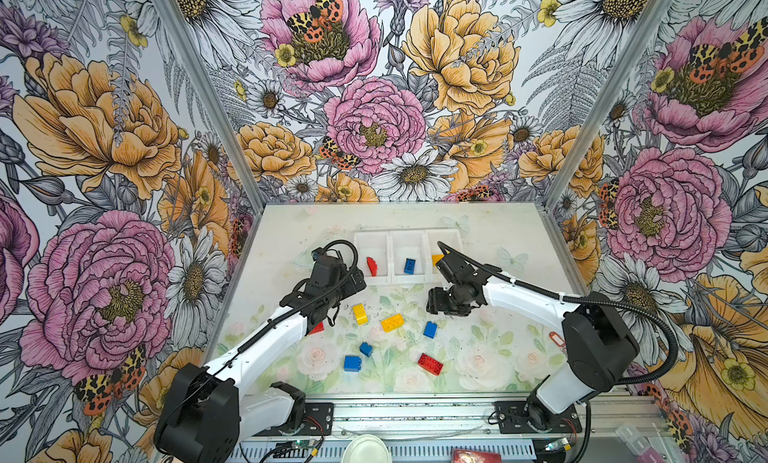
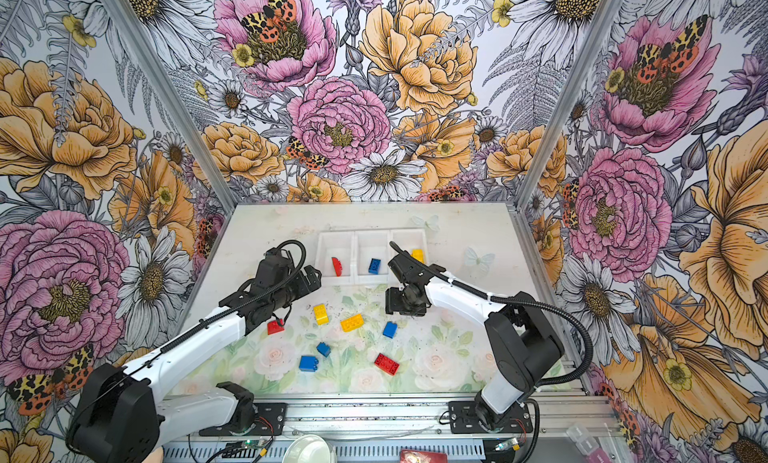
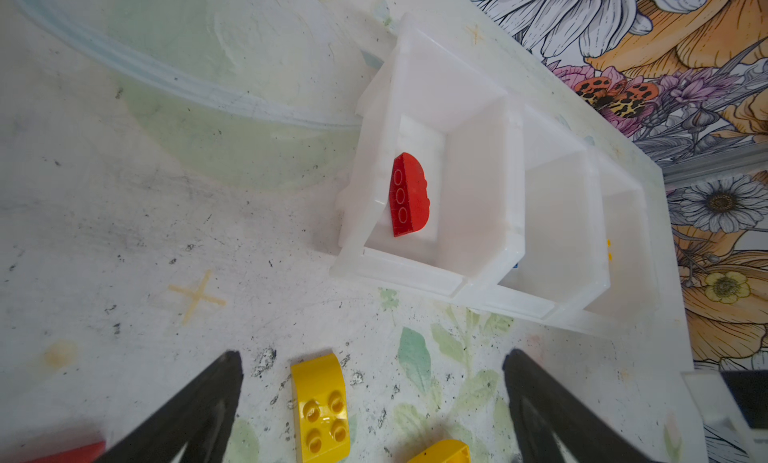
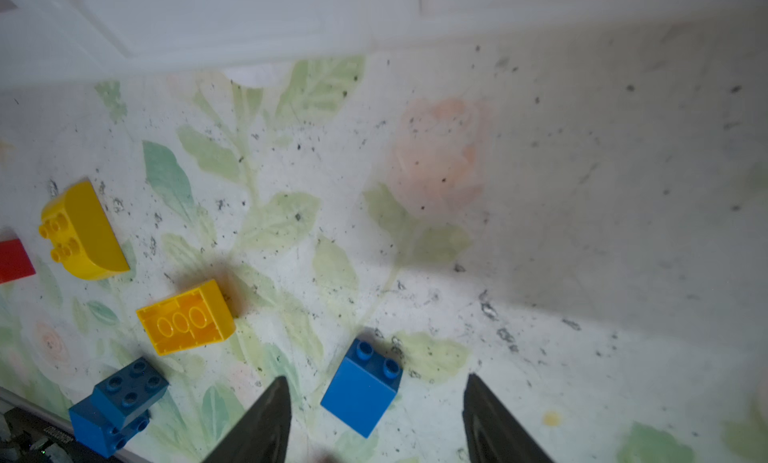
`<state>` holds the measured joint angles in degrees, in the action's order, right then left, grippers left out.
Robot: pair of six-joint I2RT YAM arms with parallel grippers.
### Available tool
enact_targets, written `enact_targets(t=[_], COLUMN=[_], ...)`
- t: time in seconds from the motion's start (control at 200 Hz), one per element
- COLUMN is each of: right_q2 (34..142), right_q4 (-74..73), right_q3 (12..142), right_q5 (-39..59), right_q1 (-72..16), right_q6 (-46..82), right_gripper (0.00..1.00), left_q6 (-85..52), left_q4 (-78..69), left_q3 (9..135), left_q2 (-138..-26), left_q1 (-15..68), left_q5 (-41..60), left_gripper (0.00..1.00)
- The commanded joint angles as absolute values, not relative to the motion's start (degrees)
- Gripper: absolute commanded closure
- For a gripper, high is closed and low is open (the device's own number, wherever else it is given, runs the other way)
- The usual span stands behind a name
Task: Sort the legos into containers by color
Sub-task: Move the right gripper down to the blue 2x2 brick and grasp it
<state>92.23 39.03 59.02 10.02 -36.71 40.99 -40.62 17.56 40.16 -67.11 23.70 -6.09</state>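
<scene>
Legos (image 1: 392,322) lie loose on the table (image 1: 490,232) in front of the containers (image 1: 391,249), a white row of three bins. The left tool (image 3: 372,354) hangs wide open and empty; in its wrist view a yellow brick (image 3: 322,411) sits on the table between the spread fingers, untouched. From left to right the bins hold a red piece (image 1: 372,266), a blue piece (image 1: 409,266) and a yellow piece (image 1: 437,259). The right tool (image 4: 377,378) is partly open, gripping nothing, with a blue brick (image 4: 361,392) on the table between its fingers. The table wears a faded, scuffed flower print; bold floral wallpaper (image 1: 124,107) covers the walls.
</scene>
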Motion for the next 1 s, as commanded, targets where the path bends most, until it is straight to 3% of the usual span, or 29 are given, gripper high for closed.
enact_targets(t=[0.0,0.425,0.995], right_q2=[91.65,96.34,101.04], right_q4=[39.87,43.42,44.94], right_q3=[58.11,59.58,62.84], right_q5=[10.02,5.32,1.85], right_q1=[-39.00,-44.32,-44.78], right_q6=[45.44,48.08,47.29], right_gripper=[0.33,0.34,0.37], left_q6=[-41.53,-41.74,-41.92], left_q4=[18.01,18.54,18.46], left_q3=[39.37,38.95,38.67], left_q2=[-66.08,-65.36,-65.47], left_q1=[23.13,23.20,23.07], left_q5=[-5.21,-5.36,-5.93], left_gripper=[0.01,0.01,0.01])
